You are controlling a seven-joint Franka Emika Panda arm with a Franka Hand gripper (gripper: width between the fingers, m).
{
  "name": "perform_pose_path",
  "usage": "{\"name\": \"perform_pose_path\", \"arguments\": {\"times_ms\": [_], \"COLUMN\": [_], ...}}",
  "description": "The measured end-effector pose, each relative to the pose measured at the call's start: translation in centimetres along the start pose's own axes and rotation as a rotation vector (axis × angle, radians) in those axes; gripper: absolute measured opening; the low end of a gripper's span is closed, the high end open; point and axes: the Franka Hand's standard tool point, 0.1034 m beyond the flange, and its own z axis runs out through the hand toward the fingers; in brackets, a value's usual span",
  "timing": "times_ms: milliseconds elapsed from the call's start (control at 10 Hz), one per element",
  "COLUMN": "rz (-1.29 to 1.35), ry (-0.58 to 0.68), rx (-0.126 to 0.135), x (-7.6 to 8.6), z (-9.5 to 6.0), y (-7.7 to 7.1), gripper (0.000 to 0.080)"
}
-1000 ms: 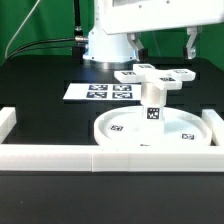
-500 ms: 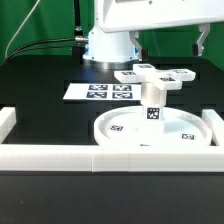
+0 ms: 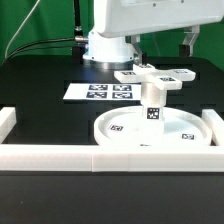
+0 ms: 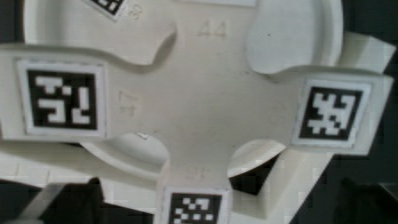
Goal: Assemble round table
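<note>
The round table's disc top [image 3: 120,128] lies flat at the front. The short cylinder leg [image 3: 153,108] stands upright on it and carries the cross-shaped base [image 3: 152,75]. My gripper [image 3: 186,45] hangs above the base, touching nothing. Two dark fingers show under the white wrist housing. The wrist view looks straight down on the base [image 4: 205,95] with its tagged arms, and on the disc rim [image 4: 107,165] below. The jaws appear open and empty.
The marker board [image 3: 100,91] lies behind the disc at the exterior view's left. The long white border rail [image 3: 60,152] runs along the front, with an end block [image 3: 6,120] at the left. The robot's base [image 3: 108,45] stands at the back.
The visible fingers have turned with the wrist but stayed in about the same place. The disc, leg and base have not moved.
</note>
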Motion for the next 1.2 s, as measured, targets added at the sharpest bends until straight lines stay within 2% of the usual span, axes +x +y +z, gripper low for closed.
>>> {"name": "perform_pose_path", "arguments": {"times_ms": [200, 600, 1200], "rz": [-0.203, -0.444, -0.492], "ry": [-0.003, -0.008, -0.032], "rx": [-0.011, -0.028, -0.024], "x": [-0.1, -0.6, -1.8], "z": [0.1, 0.2, 1.4], "y": [0.1, 0.9, 0.4], "gripper": [0.0649, 0.0649, 0.0649]}}
